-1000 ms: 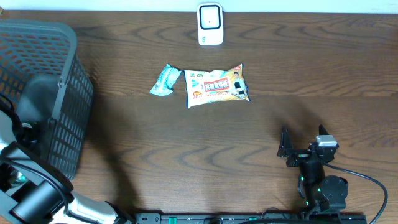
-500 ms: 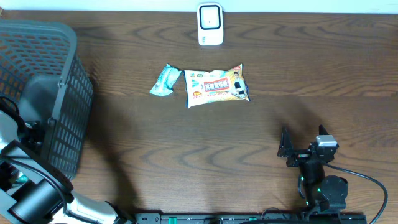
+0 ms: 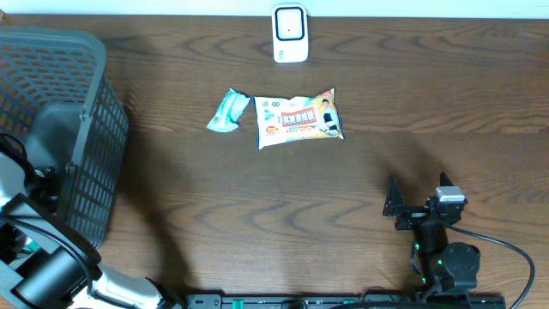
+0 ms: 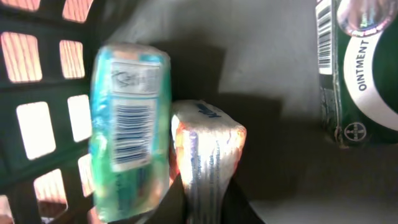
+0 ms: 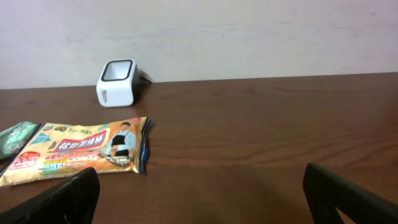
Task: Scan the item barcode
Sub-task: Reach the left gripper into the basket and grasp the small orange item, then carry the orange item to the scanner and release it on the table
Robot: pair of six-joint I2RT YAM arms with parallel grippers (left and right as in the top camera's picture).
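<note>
Inside the basket, my left gripper (image 4: 205,199) is shut on a white packet (image 4: 208,155) with orange edges and blue print, held edge-up between the dark fingers. A teal pack (image 4: 127,130) with a barcode label leans against its left side. The white scanner (image 3: 290,34) stands at the table's far edge, also in the right wrist view (image 5: 117,83). My right gripper (image 3: 418,196) rests open near the front right, with nothing between its fingers (image 5: 62,199).
The dark mesh basket (image 3: 86,94) fills the left end of the table and holds a green ointment box (image 4: 360,68). A snack packet (image 3: 298,118) and a small teal packet (image 3: 228,111) lie mid-table in front of the scanner.
The left gripper has closed inside the basket, with the left arm shifting only slightly in the overhead view. The right arm and the items on the table have not moved.
</note>
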